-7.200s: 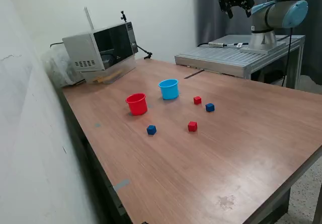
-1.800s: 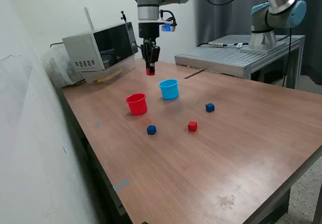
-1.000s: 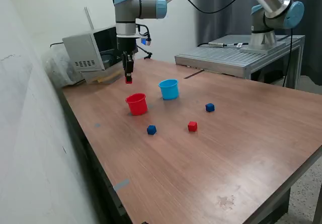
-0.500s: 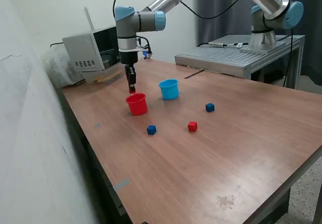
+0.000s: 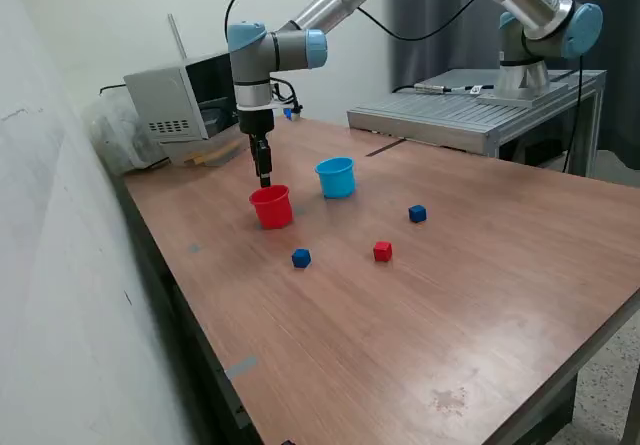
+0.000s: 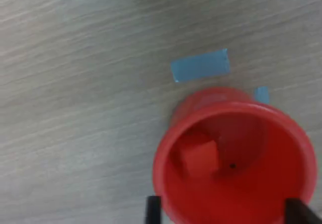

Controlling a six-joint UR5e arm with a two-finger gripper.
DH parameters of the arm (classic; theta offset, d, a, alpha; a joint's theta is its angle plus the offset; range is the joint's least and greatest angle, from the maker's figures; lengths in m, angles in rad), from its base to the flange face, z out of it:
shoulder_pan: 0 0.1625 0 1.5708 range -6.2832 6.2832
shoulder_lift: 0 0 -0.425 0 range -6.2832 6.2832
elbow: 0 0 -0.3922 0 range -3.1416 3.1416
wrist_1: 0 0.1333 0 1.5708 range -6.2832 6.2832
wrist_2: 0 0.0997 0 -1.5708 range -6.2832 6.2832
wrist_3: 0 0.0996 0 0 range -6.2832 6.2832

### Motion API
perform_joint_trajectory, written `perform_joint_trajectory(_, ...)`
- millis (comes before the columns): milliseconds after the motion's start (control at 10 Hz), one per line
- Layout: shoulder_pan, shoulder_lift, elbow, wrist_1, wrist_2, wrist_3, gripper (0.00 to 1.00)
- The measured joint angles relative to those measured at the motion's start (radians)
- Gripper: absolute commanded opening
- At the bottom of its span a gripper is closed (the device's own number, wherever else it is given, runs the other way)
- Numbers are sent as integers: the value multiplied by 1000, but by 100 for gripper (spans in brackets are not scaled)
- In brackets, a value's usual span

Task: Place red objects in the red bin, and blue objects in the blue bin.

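Directly below the open gripper [image 5: 264,178], a red cube [image 6: 200,158] lies inside the red cup [image 6: 282,133].

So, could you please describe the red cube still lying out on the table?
On the brown wooden table, find the light blue plastic cup. Nearer the camera sits the small red cube, between two small dark blue cubes, the only loose red one.

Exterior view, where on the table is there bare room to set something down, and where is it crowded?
Bare wood runs from the loose cubes to the near edge of the table, and along the exterior view's right past the blue cube. It is crowded around the red cup, under the hand, the blue cup, and the grey box behind.
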Motion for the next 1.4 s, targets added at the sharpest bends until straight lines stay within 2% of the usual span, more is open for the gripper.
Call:
perform_joint_trajectory(300,17,-42,-1,33,-21,-19,100)
perform_joint_trajectory(800,128,-147,18,157,-12,-188,100)
perform_joint_trajectory(1100,202,-155,25,169,60,-321,100)
perform_joint_trajectory(1400,279,-111,29,171,100,-373,100)
